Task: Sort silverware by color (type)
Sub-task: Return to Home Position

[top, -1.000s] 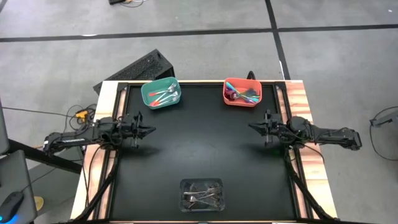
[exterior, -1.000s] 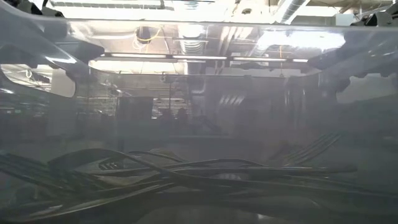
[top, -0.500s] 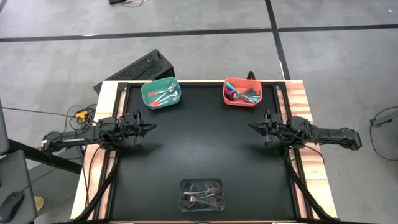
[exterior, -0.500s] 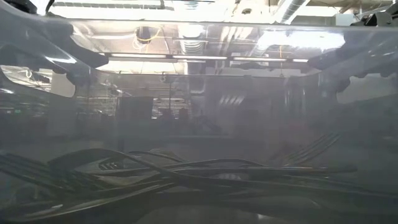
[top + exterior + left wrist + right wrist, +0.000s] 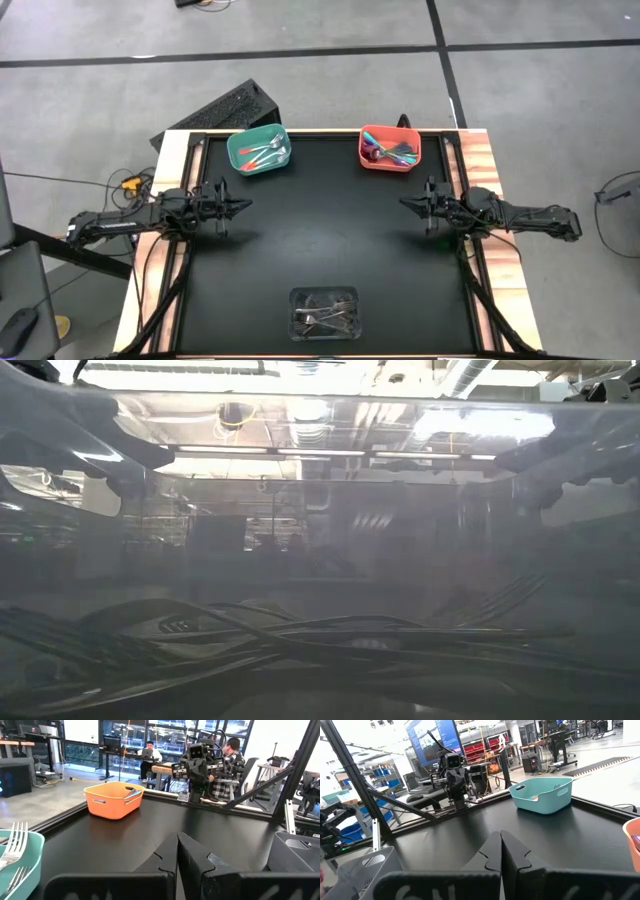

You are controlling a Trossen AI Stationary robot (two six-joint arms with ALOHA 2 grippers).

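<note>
The silverware lies in two bins at the table's far edge. A teal bin [image 5: 259,150] holds shiny forks and spoons [image 5: 268,152]; two fork heads [image 5: 15,840] stick up over its rim. An orange bin [image 5: 390,148] holds more pieces with coloured handles [image 5: 388,150]. My left gripper [image 5: 245,207] hovers over the table's left side, shut and empty, pointing right. My right gripper [image 5: 403,203] hovers over the right side, shut and empty, pointing left. Each wrist view shows the fingers closed together, left gripper [image 5: 177,836], right gripper [image 5: 500,834].
A clear plastic tray [image 5: 325,313] of dull grey cutlery [image 5: 300,640] stands at the table's near edge and fills the low view. The black mat [image 5: 320,235] between the arms is bare. People sit at desks [image 5: 148,750] in the room beyond.
</note>
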